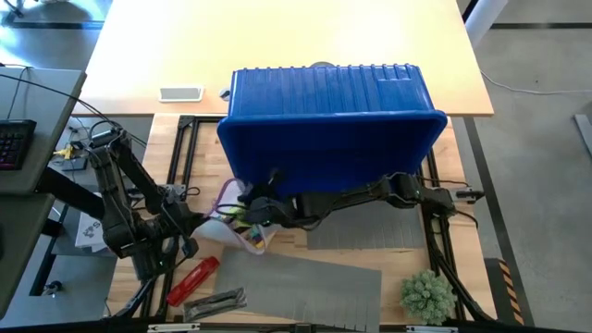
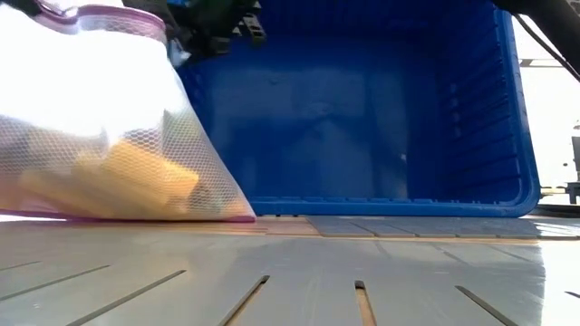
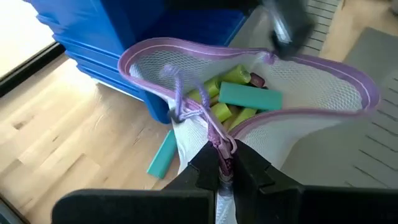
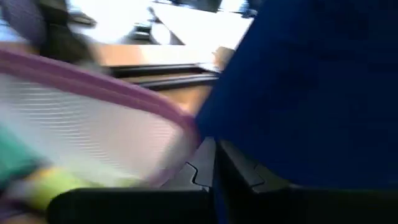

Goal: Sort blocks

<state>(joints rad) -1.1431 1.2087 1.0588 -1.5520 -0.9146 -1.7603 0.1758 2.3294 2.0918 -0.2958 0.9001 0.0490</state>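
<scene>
A white mesh bag [image 3: 311,93] with a purple rim stands open between my two grippers, in front of the tipped blue bin [image 1: 328,125]. Inside it lie lime blocks [image 3: 231,78], a teal block [image 3: 250,96] and a purple one [image 3: 256,80]. Its bottom [image 2: 109,204] rests on the table. One teal block [image 3: 161,155] lies on the wood outside the bag, by the bin. My left gripper [image 3: 222,163] is shut on the bag's near rim. My right gripper [image 4: 214,171] is shut at the far rim. My left gripper pinches the bag's purple rim [image 3: 219,144] between its two fingers, where the purple cord is gathered. It reaches slanting down from the table's left side. The mesh hangs slack below the hold. My right gripper is near the opposite side of the purple rim [image 4: 181,127], which runs beside its shut, empty fingers. It comes nearly level from the table's right side, close along the bin. The mouth stands open by itself here.
The blue bin lies on its side, its open mouth [image 2: 362,118] facing the near edge, right behind the bag. A red cylindrical tool [image 1: 192,277] and a grey slotted mat [image 1: 296,287] lie toward the near edge. A green plant [image 1: 426,294] stands near right.
</scene>
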